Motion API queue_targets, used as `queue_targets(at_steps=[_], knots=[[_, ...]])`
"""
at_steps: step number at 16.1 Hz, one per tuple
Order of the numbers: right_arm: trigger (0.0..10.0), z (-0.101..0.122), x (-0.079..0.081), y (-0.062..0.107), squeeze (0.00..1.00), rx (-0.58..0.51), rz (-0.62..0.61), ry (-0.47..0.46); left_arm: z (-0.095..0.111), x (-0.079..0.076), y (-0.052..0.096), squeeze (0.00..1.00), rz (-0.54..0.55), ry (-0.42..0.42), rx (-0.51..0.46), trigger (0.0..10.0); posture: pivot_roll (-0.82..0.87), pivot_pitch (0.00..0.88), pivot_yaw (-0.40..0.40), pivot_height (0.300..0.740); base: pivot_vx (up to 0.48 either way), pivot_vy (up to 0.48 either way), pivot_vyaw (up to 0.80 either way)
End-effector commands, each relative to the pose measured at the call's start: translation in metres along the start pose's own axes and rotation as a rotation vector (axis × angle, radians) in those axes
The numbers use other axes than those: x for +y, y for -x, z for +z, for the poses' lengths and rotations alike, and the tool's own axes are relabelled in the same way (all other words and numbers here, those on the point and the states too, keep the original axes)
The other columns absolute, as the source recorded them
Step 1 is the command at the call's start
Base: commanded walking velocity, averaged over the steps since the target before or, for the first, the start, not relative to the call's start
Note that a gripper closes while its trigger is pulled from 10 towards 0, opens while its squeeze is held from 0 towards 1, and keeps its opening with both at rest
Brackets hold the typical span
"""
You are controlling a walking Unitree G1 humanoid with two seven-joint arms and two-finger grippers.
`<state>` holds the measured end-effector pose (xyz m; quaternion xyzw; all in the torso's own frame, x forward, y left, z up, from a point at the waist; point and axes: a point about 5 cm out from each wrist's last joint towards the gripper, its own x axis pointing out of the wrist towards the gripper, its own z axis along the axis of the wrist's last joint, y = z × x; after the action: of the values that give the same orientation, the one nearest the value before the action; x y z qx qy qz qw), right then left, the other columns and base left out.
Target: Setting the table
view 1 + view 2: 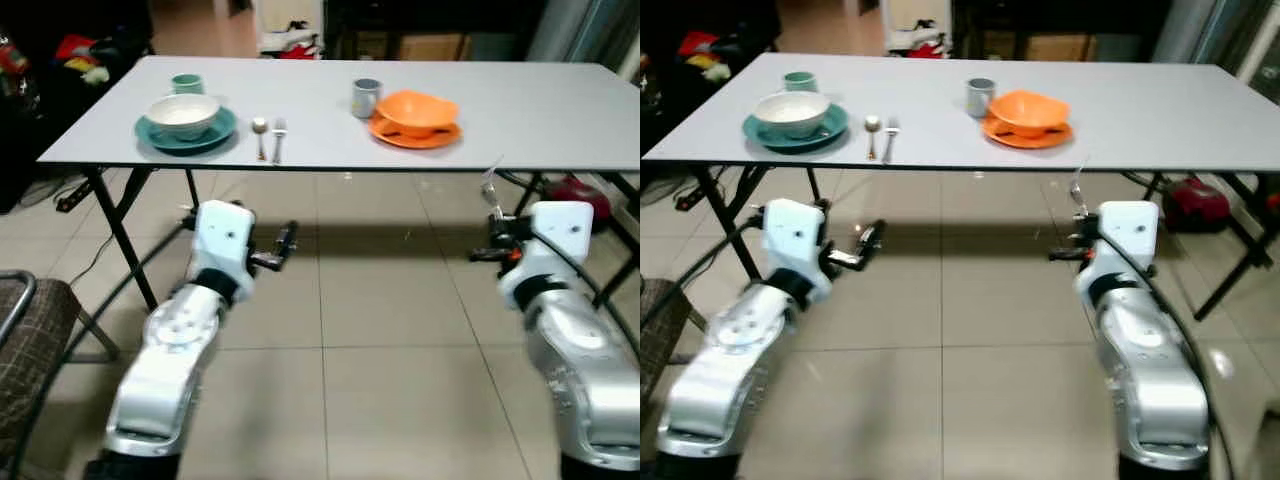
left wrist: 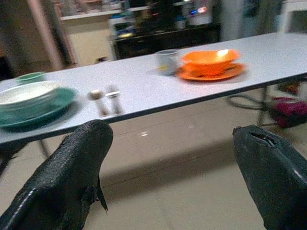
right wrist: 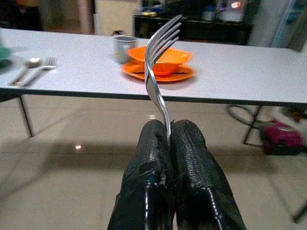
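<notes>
While we stand back from the worktop [image 1: 520, 110], a flat pale grey slab on thin black folding legs, the head views give us two place settings. On our left: a round teal plate [image 1: 186, 131] with a glossy white bowl [image 1: 184, 113] on it, a small teal cup [image 1: 187, 84] behind, and a metal spoon [image 1: 260, 136] and table fork [image 1: 279, 138] lying side by side just right of the plate. Further right: an orange plate [image 1: 416, 134] carrying an orange bowl [image 1: 416, 112], with a grey mug [image 1: 366, 97] just beside it. Floor is glossy beige tile [image 1: 380, 300]. Both silver arms hang below the worktop edge; the left end effector [image 1: 284, 243] and right end effector [image 1: 490, 238] sit over the tiles, well apart.

Left wrist view: the two black, rough-textured fingers [image 2: 72, 177] are spread wide, holding nothing, with the worktop seen between them.

Right wrist view: the right end effector's fingers [image 3: 192, 158] are pressed together, clamped on the handle of a shiny curved held fork [image 3: 158, 72], which stands upright, tines up, in front of the orange setting. In the head view it shows as a thin sliver just under the worktop edge.
</notes>
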<state>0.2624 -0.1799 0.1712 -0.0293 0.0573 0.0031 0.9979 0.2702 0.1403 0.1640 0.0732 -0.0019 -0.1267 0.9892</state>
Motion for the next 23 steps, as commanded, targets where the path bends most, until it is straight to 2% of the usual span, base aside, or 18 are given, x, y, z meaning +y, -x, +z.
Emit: queue_targets(at_steps=[1, 13, 18, 23], knots=[[10.0, 0.0050, -0.0010, 0.0002, 0.00, -0.018, -0.001, 0.007, 0.0007, 0.0009, -0.0015, 0.00, 0.004, 0.000, 0.001, 10.0, 0.06, 0.000, -0.005, 0.740, 0.311, 0.000, 0.00], [10.0, 0.0036, 0.0004, 0.0010, 0.00, -0.011, -0.001, 0.006, 0.0017, -0.0001, -0.0019, 0.00, -0.014, -0.005, 0.005, 10.0, 0.06, 0.000, 0.004, 0.740, 0.315, 0.000, 0.00], [10.0, 0.0023, 0.0008, 0.0015, 0.00, 0.000, 0.000, 0.003, 0.0023, 0.0003, -0.0022, 0.00, -0.014, -0.008, 0.006, 10.0, 0.06, 0.000, 0.009, 0.740, 0.316, 0.000, -0.73], [10.0, 0.0021, 0.0002, 0.0019, 0.00, -0.003, -0.004, 0.003, 0.0030, 0.0018, -0.0031, 0.00, -0.011, -0.009, 0.007, 10.0, 0.06, 0.000, 0.009, 0.740, 0.316, 0.000, 0.00]])
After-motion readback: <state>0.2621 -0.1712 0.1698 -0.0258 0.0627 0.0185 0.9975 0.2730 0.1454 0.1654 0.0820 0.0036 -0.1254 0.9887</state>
